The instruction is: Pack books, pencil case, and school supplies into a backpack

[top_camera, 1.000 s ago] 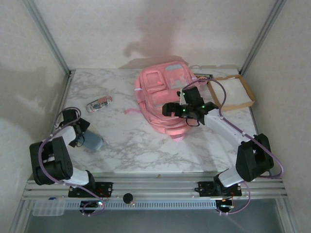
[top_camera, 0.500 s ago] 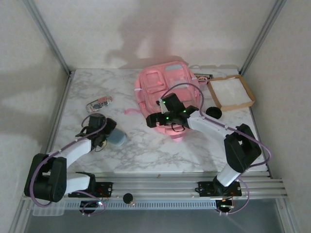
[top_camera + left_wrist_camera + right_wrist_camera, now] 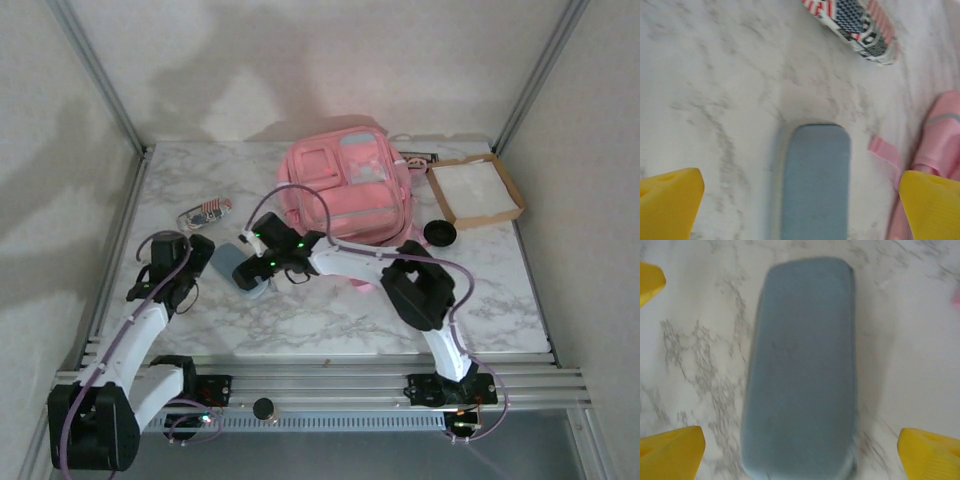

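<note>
The grey-blue pencil case (image 3: 230,264) lies flat on the marble, left of the pink backpack (image 3: 345,190). My right gripper (image 3: 264,264) hovers over it, open; in the right wrist view the case (image 3: 802,370) lies lengthwise between the yellow fingertips (image 3: 670,452), with a gap on each side. My left gripper (image 3: 192,264) faces the case from the left, open. In the left wrist view its gripper (image 3: 800,205) straddles the case's end (image 3: 815,185) without touching. A dark flat edge (image 3: 418,156) sticks out behind the backpack; I cannot tell whether it is one of the books.
A small patterned pouch (image 3: 205,212) (image 3: 855,25) lies beyond the case at the left. A pink strap (image 3: 884,150) trails from the backpack toward the case. The brown tray (image 3: 475,190) and a black round lid (image 3: 440,233) sit at the right.
My right gripper has swept left from over the backpack to above the pencil case. The case lies farther right than a second ago, and the left gripper has followed it.
</note>
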